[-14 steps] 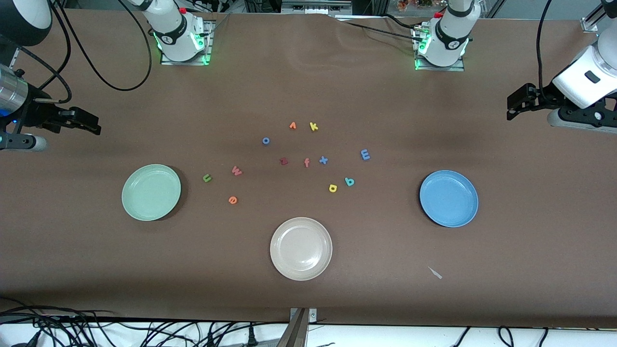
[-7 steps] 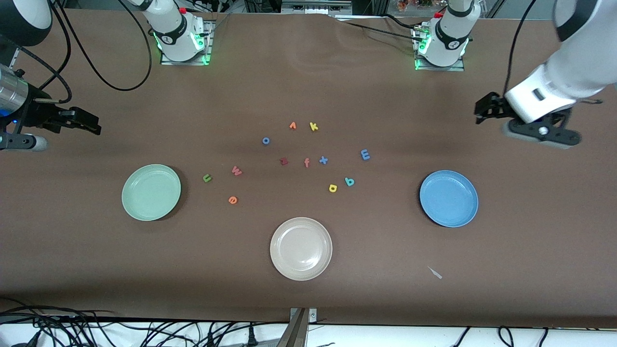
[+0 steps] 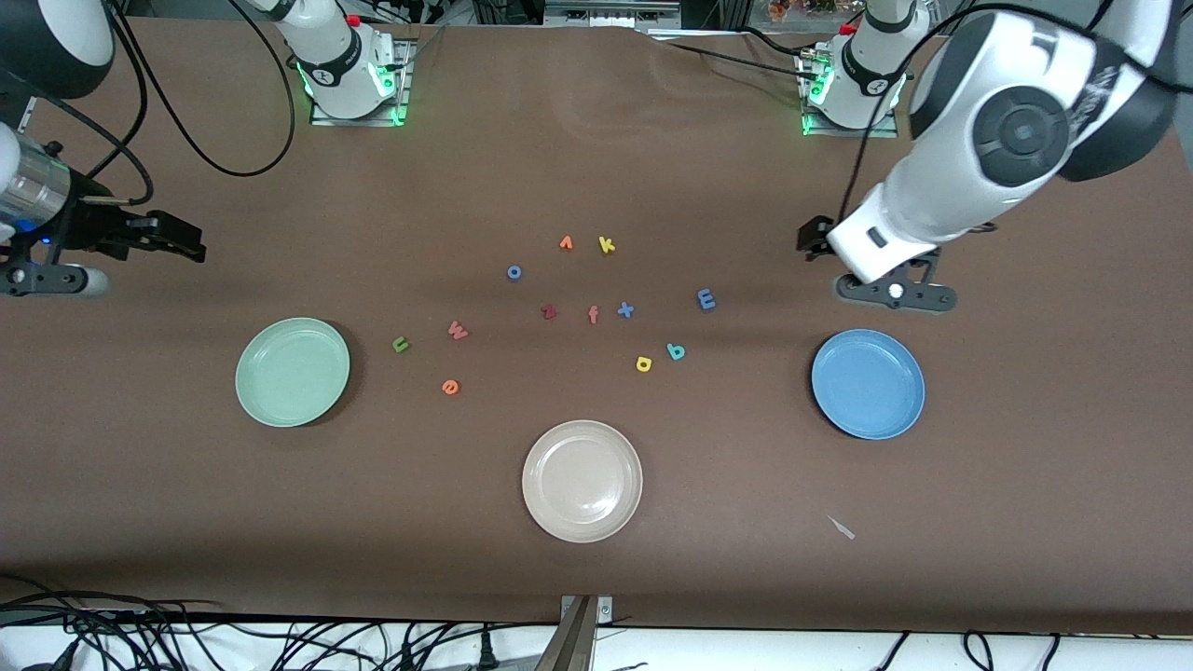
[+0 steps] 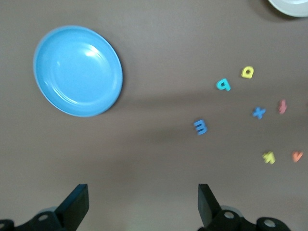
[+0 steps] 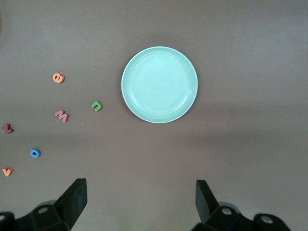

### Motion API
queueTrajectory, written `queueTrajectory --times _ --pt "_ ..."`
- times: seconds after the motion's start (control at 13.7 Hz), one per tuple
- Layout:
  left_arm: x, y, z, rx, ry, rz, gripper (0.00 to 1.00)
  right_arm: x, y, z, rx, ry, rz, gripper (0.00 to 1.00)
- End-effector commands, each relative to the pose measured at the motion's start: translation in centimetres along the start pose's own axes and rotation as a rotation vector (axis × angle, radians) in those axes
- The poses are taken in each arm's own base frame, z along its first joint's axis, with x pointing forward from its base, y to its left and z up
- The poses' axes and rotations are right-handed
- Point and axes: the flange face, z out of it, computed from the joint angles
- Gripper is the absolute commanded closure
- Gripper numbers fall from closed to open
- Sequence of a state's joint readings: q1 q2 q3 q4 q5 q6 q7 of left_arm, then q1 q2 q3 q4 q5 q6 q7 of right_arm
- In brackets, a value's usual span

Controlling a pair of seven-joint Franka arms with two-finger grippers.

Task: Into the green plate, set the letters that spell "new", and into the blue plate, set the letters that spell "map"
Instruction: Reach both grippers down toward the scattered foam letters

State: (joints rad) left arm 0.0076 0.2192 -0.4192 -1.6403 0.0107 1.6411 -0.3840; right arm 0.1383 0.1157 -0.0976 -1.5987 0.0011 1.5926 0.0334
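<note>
Left claw (image 3: 809,239) hung fingers apart and empty over the table (image 3: 1025,466) near the blue plate (image 3: 868,383); right claw (image 3: 182,240), likewise spread, held nothing.

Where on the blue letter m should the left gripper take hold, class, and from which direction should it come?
The blue m lies flat on the table, apart from its neighbours, so probably straight down from above. Pinch across its outer edges, not its thin legs. The left gripper is open in the air, toward the left arm's end of the table. The right gripper is open, waiting.
</note>
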Motion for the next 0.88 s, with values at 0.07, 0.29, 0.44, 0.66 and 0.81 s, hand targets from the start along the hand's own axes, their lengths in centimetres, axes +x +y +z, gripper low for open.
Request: queueTrajectory --times 0.07,0.29,0.44,0.66,0.81 --pt "1.3 5.5 5.3 -0.028 -0.067 -0.17 0.0 1.3 -3.8 3.2 0.015 -0.055 -0.066 0.0" --pt "3.1 8.0 10.1 -0.063 -0.08 -0.182 0.0 3.1 -7.6 7.0 0.059 -0.078 -0.096 0.0" --pt "3.0 11.1 14.9 -0.047 -0.077 -0.164 0.0 4.4 -10.2 10.4 0.051 -0.083 -0.126 0.0" --pt "2.5 11.1 17.7 0.019 -0.076 -0.157 0.0 4.9 -13.2 13.7 0.045 -0.056 -0.122 0.0" --pt "2.0 10.5 20.8 0.003 -0.066 -0.163 0.0 4.2 -15.8 17.4 0.036 -0.013 -0.12 0.0"
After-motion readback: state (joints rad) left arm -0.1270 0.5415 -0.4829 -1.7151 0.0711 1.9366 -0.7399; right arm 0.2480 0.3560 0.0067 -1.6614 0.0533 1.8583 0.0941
